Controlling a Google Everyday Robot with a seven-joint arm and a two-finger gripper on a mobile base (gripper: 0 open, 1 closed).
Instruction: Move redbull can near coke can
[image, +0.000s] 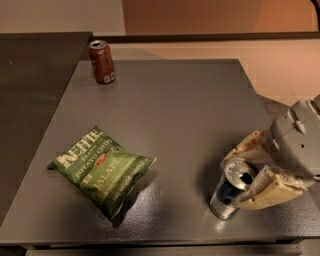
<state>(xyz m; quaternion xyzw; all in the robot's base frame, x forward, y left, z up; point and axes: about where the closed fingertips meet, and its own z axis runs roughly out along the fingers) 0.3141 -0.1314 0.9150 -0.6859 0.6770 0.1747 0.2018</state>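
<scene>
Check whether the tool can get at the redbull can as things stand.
Likely yes. The tool is right at the redbull can, near the front right corner of the table, with nothing between them. The Kettle chip bag and the coke can lie far off across the table.

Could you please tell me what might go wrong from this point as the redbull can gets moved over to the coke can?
1. The claw sits around the redbull can, which stands close to the front edge of the table; a glancing grip could tip it off.
2. The chip bag lies near the straight path across; a low carry might snag it.
3. The coke can stands by the far left edge; a very close set-down could knock it over.
</scene>
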